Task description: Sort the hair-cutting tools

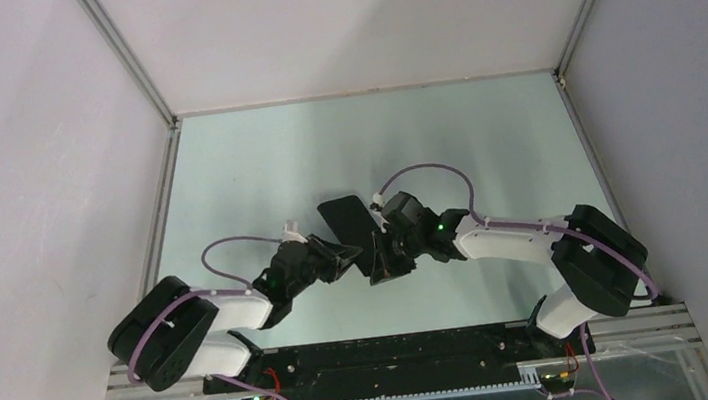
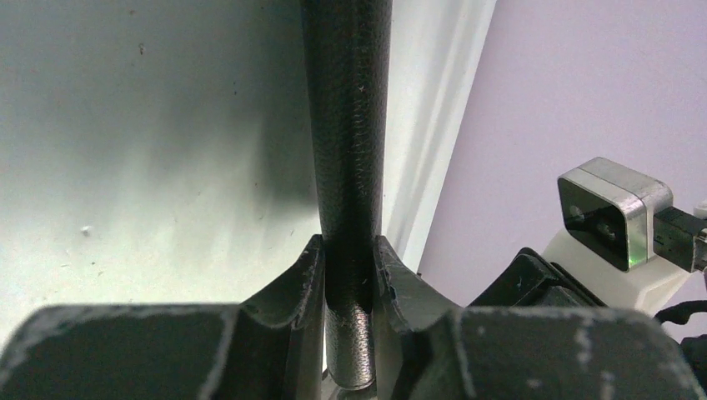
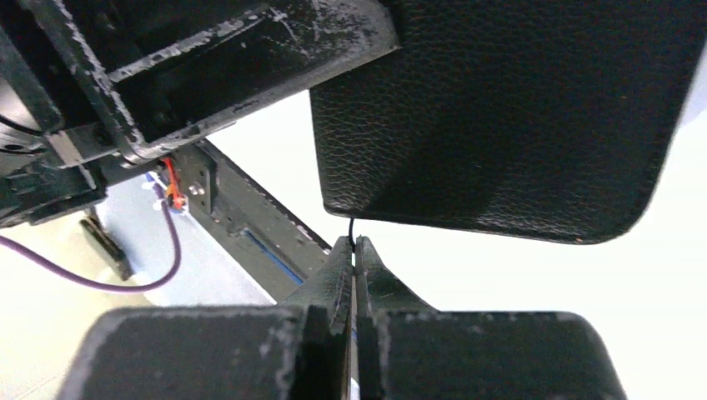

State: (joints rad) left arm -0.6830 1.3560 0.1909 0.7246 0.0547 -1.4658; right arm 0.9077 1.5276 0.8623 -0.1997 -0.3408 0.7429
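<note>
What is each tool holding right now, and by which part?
The left tool clamps the black case by its narrow edge. The right tool pinches a thin dark strand coming off the case's edge, possibly a zip pull.

**No legible writing**

No text, label, brand, number or sign can be read in any view. The black case [image 3: 500,108], at two o'clock in the right wrist view, shows only plain pebbled grain.
</note>
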